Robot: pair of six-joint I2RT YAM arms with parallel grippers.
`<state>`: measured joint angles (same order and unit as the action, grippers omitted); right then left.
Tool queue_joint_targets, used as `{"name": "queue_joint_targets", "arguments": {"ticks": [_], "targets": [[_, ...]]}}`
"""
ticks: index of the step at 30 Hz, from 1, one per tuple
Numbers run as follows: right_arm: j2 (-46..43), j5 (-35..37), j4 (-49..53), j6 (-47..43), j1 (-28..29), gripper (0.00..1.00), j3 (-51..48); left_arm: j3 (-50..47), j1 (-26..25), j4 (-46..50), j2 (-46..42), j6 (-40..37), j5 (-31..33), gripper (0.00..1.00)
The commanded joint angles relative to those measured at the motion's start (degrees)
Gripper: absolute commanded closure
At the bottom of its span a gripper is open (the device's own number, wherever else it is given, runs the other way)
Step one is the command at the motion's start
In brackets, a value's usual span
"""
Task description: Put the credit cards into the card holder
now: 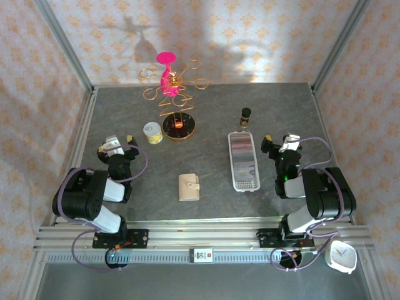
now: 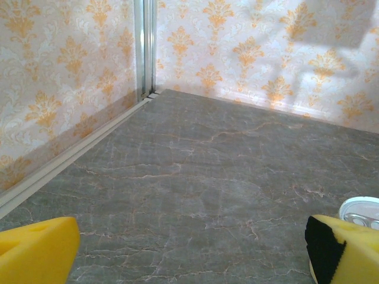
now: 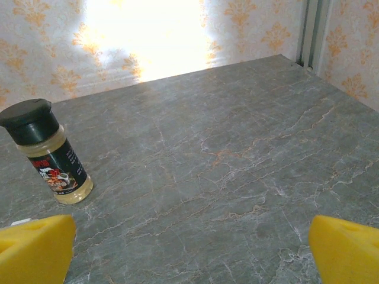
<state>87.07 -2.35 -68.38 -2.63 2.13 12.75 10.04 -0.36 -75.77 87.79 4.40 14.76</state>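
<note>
Wallpapered walls [image 1: 250, 31] box me in on three sides, damask print, with bright patches of light on the back one, so I have room overhead but little to the sides. Under me is the table [image 1: 212, 125]: a flat, grey, marble-look top, probably slick, so I expect thin things to skate rather than lift. My left gripper [image 1: 117, 144] hangs over the left side with its yellow pads spread wide and nothing between them, a tin can [image 2: 361, 210] just off its right pad. My right gripper [image 1: 280, 140] is just as wide and just as empty, sitting beside the long white tray [image 1: 245, 184], with a spice bottle [image 3: 50, 154] ahead of it. In that tray the credit cards [image 1: 242, 153] stand packed in a row, on edge as far as I can tell. The card holder [image 1: 189, 187] lies closed and flat between my two arms, well apart from the tray. I judge it light and soft, likely to flop, so I would pin one cover and work at the snap tab. The cards are the fiddly part: stiff, thin, feather-light and smooth. I would pinch one by its upper edge, across the faces, and watch for a neighbour riding up with it.
</note>
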Motion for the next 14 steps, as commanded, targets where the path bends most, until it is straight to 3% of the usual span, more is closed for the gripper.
{"name": "queue_joint_targets", "arguments": {"ticks": [1, 14], "targets": [[0.0, 1.6, -2.2, 0.3, -0.3, 0.0, 0.5, 1.1, -0.4, -1.7, 0.0, -1.1, -2.0, 0.01], [0.0, 1.0, -2.0, 0.3, -0.5, 0.0, 0.5, 1.0, -0.5, -2.2, 0.2, -1.3, -2.0, 0.01]]}}
